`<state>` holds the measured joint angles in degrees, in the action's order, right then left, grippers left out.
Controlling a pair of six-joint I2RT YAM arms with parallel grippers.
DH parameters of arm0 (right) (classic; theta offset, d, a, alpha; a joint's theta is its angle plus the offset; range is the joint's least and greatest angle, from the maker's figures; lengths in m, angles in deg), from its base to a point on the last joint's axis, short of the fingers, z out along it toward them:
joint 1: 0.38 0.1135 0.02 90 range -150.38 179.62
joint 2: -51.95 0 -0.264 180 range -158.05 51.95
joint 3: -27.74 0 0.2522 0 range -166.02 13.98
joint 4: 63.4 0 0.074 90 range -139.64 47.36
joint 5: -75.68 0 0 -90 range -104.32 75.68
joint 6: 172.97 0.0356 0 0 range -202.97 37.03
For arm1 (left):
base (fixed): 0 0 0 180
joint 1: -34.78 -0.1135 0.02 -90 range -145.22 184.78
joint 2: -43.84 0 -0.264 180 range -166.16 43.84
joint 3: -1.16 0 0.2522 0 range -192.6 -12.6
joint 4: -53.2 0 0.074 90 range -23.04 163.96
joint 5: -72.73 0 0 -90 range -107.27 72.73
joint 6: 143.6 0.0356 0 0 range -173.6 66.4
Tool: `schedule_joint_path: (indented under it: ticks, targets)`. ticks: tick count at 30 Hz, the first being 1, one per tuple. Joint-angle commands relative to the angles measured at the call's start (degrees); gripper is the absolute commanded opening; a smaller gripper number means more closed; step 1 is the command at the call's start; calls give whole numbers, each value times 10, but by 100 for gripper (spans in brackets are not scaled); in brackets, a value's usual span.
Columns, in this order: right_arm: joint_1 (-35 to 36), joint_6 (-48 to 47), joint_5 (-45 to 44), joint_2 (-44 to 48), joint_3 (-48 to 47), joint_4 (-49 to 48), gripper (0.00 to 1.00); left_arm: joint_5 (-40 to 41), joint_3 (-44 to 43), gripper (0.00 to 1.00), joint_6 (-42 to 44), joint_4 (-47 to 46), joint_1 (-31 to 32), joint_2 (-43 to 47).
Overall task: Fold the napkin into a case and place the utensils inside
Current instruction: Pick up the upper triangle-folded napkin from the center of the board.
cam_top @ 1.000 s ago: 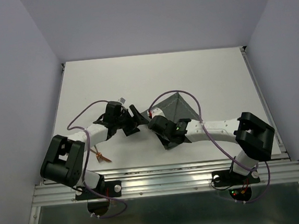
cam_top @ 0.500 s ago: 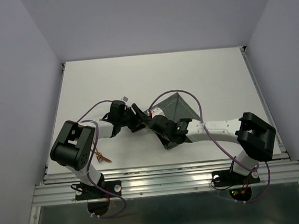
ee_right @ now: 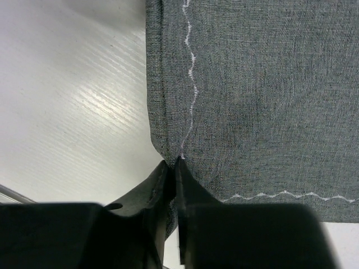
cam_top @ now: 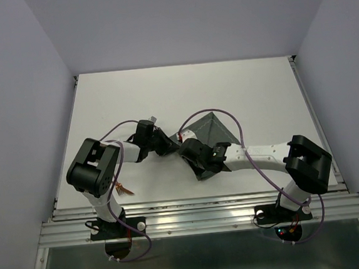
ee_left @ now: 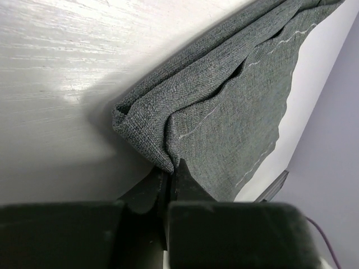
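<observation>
The grey-green napkin (cam_top: 215,128) lies folded into a rough triangle at the middle of the white table. In the left wrist view its bunched, folded corner (ee_left: 147,137) sits right at my left gripper (ee_left: 170,168), whose jaws are shut on that corner. My left gripper (cam_top: 170,146) reaches in from the left. My right gripper (cam_top: 188,151) meets the cloth from the right; in its wrist view the jaws (ee_right: 173,163) pinch the hemmed corner of the napkin (ee_right: 252,84). The copper utensils (cam_top: 123,190) lie near the left arm's base, partly hidden.
Purple cables (cam_top: 212,113) arch over both arms. An aluminium rail (cam_top: 199,211) runs along the table's near edge. Bare white table (cam_top: 225,86) stretches behind the napkin, with walls on three sides.
My left arm has swung right to the napkin and its jaws have closed on the folded corner. The right arm has hardly moved.
</observation>
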<state>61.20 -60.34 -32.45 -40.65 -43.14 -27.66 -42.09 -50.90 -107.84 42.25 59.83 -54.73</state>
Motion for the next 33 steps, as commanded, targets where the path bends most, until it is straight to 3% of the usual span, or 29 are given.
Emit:
schedule_joint_path:
  ticks: [1, 4, 15, 20, 33]
  targets:
    - [4, -3, 6, 15, 5, -18, 29, 13, -9, 0, 3, 0, 3, 8]
    - [4, 8, 0, 20, 1, -12, 50, 23, -2, 0, 1, 13, 3, 21]
    - [41, 36, -74, -25, -33, 9, 55, 34, 2, 0, -6, 43, 3, 47]
    - [68, 27, -124, -46, -49, 25, 58, 32, -14, 0, -17, 100, 3, 73]
    - [106, 15, -172, -75, -78, 18, 65, 36, -21, 0, -67, 164, 4, 144]
